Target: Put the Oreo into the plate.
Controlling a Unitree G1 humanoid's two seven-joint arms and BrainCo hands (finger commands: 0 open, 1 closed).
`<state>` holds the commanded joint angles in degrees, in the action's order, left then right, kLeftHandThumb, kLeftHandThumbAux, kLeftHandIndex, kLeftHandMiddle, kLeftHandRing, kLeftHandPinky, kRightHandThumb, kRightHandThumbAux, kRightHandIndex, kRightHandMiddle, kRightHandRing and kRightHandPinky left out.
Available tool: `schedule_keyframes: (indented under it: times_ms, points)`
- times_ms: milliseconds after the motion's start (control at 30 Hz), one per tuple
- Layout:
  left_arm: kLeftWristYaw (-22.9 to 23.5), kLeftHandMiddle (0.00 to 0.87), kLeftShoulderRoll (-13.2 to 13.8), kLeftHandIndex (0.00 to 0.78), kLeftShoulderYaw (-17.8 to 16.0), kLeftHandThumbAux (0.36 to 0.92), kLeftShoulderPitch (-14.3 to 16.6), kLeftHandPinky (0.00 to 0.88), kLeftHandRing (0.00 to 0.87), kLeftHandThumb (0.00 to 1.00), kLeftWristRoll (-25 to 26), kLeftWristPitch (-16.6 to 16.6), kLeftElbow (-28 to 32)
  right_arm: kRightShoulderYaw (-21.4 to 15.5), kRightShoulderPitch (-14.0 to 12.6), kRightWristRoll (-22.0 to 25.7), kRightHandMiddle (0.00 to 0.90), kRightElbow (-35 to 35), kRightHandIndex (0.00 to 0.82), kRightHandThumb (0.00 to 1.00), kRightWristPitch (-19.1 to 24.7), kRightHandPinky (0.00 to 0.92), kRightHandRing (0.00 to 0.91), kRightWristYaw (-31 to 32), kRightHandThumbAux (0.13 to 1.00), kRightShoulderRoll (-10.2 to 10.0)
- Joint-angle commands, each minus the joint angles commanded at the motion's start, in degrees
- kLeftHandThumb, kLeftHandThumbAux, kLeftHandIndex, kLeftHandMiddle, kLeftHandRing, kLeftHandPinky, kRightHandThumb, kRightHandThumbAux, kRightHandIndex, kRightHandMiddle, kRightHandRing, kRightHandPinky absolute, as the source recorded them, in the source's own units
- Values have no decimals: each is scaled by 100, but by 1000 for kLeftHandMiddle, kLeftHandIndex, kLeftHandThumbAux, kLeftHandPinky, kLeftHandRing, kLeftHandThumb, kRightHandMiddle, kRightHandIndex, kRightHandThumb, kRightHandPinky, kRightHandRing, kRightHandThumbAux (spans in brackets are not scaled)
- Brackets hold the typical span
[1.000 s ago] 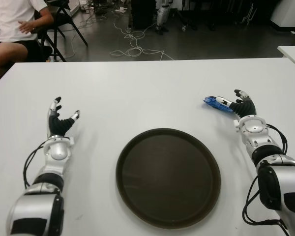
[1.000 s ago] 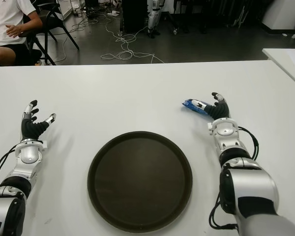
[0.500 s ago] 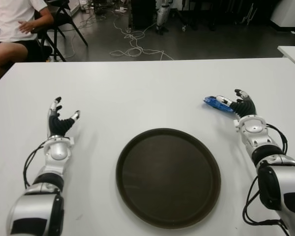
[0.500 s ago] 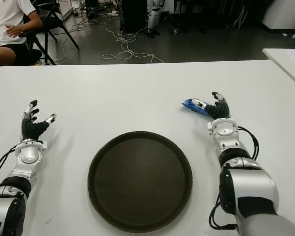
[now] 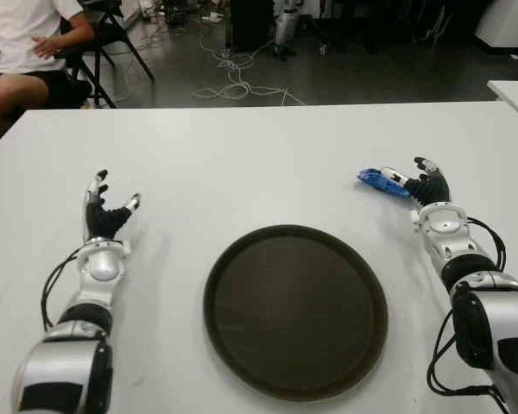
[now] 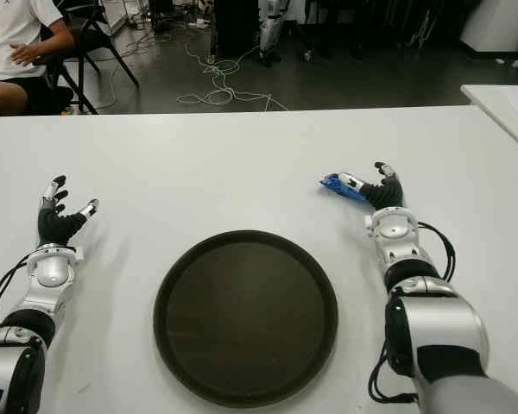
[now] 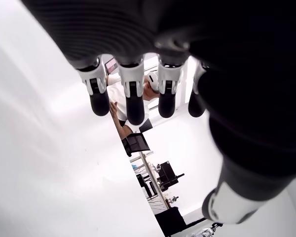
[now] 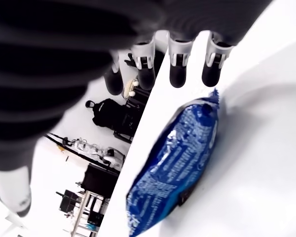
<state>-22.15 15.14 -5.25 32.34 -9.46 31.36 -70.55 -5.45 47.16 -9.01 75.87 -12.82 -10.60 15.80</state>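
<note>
Your right hand (image 5: 425,183) is at the Oreo pack (image 5: 378,181), fingers spread, no grip yet; pack partly hidden behind fingertips. Left hand (image 5: 106,216) open, idle. Plate (image 5: 295,309) w/o contents.

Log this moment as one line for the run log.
right hand: open, fingers over Oreo pack, not grasped | Oreo pack: on table, beyond plate's right side | plate: empty | left hand: open, idle, left of plate

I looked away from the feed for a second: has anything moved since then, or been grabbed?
Very little. The right hand stayed practically where it was, by the Oreo packet, which lies flat on the table; its fingers are extended above the packet, nothing gripped yet. The packet, the plate and the open left hand kept their places.
</note>
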Motion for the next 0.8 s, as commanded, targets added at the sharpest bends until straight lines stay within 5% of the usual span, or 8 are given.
schedule_keyframes:
  times_ms: [367, 800]
  points:
    - [-78, 112, -14, 70, 23, 809, 23, 83, 97, 0, -35, -38, -5, 266, 152, -237, 42, -51, 71, 0, -192, 0, 11, -55, 532, 114]
    - [-31, 107, -52, 64, -12, 799, 29, 75, 92, 0, 18, -25, -11, 792, 446, -767, 30, 38, 51, 0, 303, 8, 19, -62, 543, 274]
